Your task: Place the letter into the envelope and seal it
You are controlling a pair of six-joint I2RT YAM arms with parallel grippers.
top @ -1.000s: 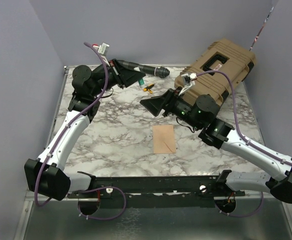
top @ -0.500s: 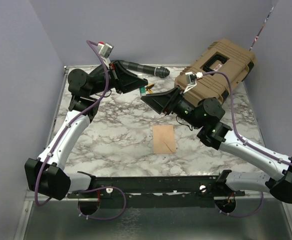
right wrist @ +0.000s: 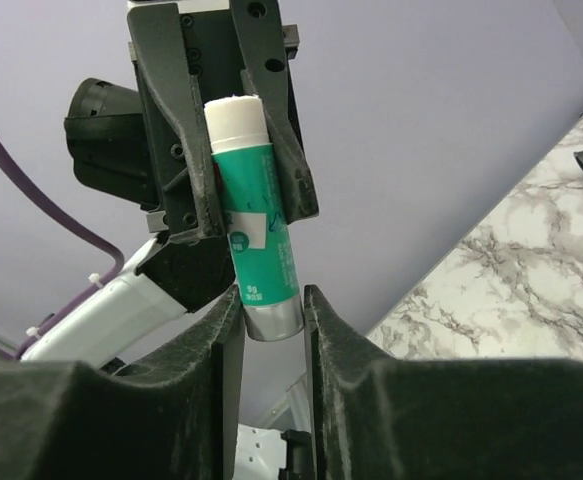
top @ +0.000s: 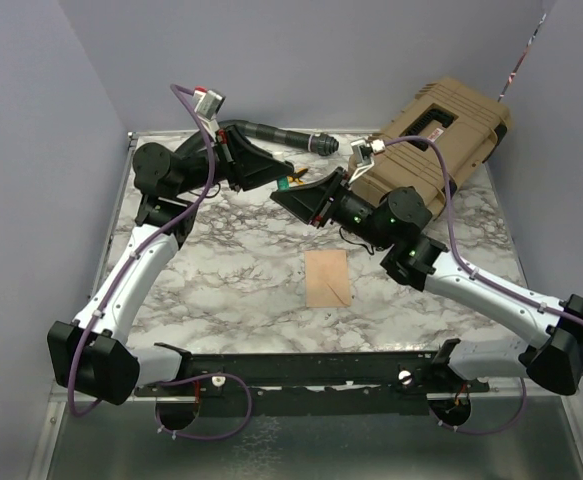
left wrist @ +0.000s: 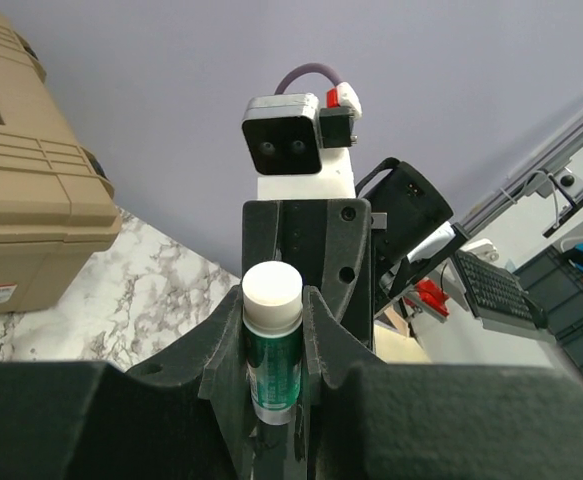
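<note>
Up over the far half of the table point(top: 221, 270): both claws meet mid-air on a green glue stick point(right wrist: 256, 230)
Left claw point(left wrist: 273, 300): pinching the stick
Right claw point(right wrist: 271, 312): jaws either side of the stick's grey end, can't tell if they bite
Envelope point(top: 327, 278): flat on the marble, roughly centre, 6 o'clock of the claws
Room: plain lilac walls point(top: 301, 60)
Edges: tan case point(top: 441, 140) at 2 o'clock, black hose point(top: 281, 133) at 12, black rail point(top: 311, 365) along 6
Open room: marble showing from 7 to 9 o'clock
</note>
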